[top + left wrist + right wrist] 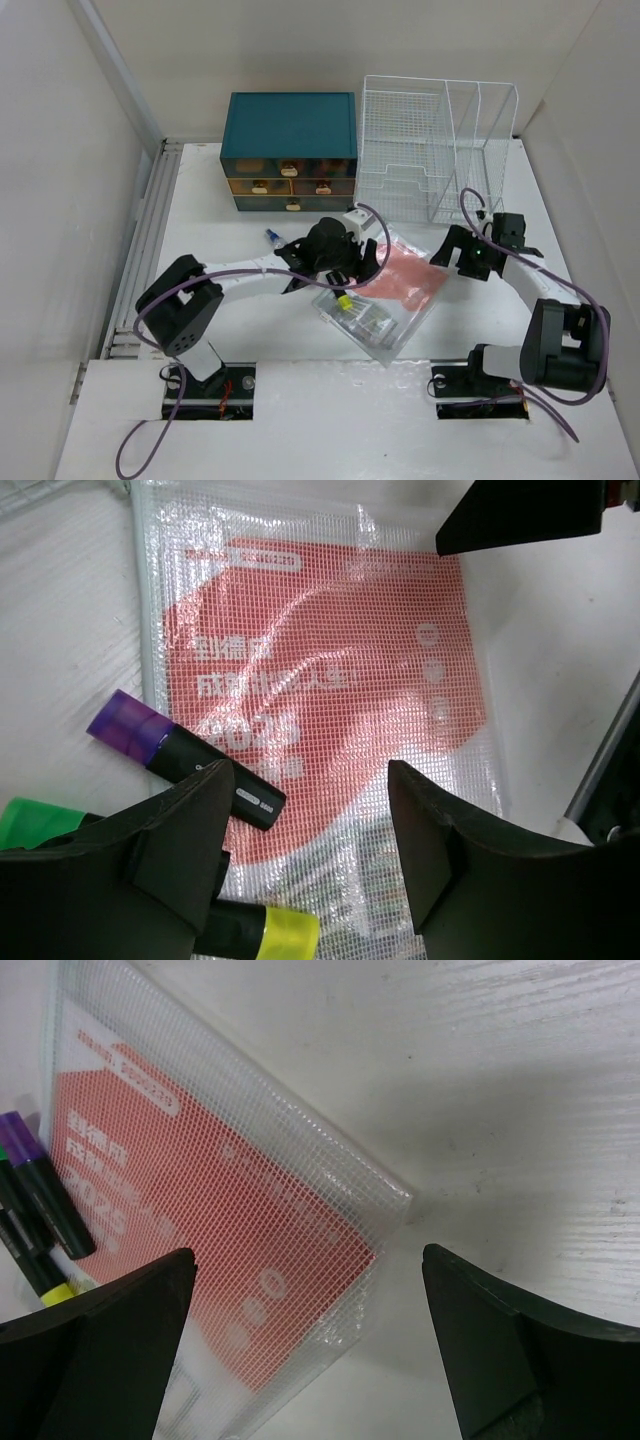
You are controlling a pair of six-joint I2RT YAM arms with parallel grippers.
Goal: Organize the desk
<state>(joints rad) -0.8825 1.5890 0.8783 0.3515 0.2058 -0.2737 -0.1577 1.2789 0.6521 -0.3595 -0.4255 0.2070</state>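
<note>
Both arms hang over the mesh pouch in the middle of the desk surface. That surface runs from the arm bases back to the teal drawer box and the wire rack.

The left gripper has its jaws spread wide right above the red sheet. The purple marker is well below 1 finger, and a yellow-capped marker pokes out under it. The right gripper is wide open too, straddling the pouch's corner and holding nothing. Honestly can't tell if the markers lie on the pouch or inside it.

My worry: if the left closes where it is, it probably gets only air, well above the purple marker and the slick plastic. If the right lifts that corner, loose markers would likely slide off. And the 2 grippers are near each other, so a bump looks possible.
</note>
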